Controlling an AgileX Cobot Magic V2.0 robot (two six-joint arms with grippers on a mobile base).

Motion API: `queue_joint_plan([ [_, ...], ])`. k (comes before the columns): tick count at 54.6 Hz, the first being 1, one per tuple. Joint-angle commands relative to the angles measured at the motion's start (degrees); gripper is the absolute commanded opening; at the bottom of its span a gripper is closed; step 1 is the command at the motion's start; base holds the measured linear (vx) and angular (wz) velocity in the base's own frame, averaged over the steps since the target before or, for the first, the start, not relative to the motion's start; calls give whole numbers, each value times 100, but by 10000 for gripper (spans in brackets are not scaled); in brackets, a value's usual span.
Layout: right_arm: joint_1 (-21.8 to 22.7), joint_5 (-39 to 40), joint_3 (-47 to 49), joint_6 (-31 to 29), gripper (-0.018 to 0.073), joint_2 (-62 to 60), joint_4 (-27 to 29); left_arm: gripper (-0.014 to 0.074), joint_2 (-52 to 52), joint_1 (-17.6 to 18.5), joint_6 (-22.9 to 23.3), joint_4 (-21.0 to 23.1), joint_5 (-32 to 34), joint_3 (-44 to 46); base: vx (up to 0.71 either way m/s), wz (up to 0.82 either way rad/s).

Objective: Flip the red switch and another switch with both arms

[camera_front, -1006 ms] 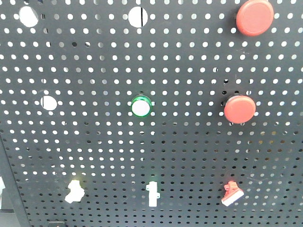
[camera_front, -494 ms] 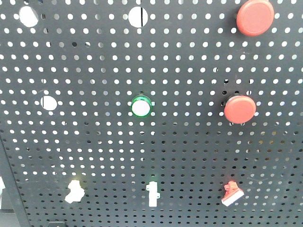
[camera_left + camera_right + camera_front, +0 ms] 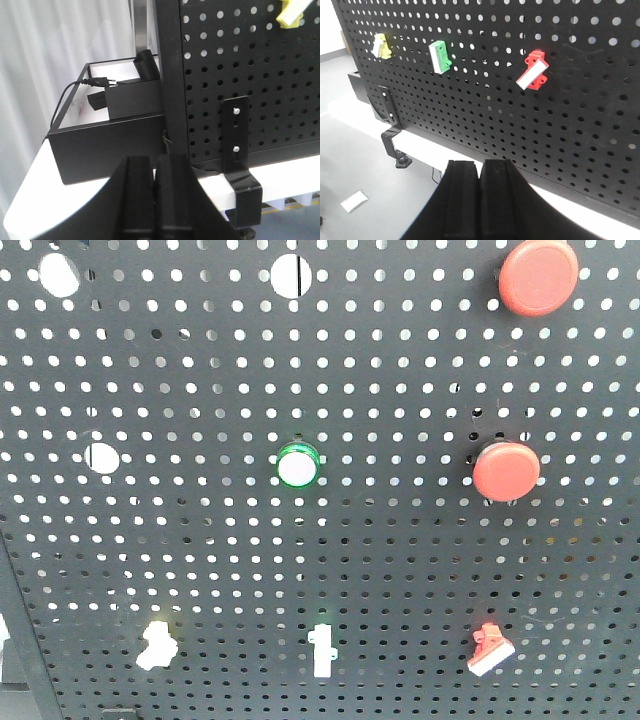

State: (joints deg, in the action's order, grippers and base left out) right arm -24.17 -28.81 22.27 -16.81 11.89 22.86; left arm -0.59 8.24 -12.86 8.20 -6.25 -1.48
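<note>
The red switch (image 3: 489,651) with its white tip sits low on the right of the black pegboard (image 3: 400,570); the right wrist view shows it (image 3: 534,70) well above and ahead of my right gripper (image 3: 480,167), which is shut and empty. The pale-yellow switch (image 3: 157,642) sits at the lower left of the board. In the left wrist view it (image 3: 292,12) shows at the top right corner, far above my left gripper (image 3: 155,165), shut on nothing near the board's left post. Neither gripper shows in the front view.
A white toggle on a green base (image 3: 322,648) sits between the two switches. Two large round red push buttons (image 3: 506,470) and a green-ringed light (image 3: 298,466) sit higher up. A black clamp bracket (image 3: 242,165) holds the board to the white table edge (image 3: 280,172); a black box (image 3: 110,145) stands left.
</note>
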Motion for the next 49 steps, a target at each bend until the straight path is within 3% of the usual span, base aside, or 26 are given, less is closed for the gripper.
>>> queue_joint_plan([
  [1,30,423,164,-12,-6,75,66,3,-114,-9,208,-14,557,-123,0,0],
  [10,30,423,164,-12,-6,75,66,3,-114,-14,395,-6,567,-118,0,0],
  [49,30,423,164,-12,-6,75,66,3,-108,-14,400,47,567,-118,0,0],
])
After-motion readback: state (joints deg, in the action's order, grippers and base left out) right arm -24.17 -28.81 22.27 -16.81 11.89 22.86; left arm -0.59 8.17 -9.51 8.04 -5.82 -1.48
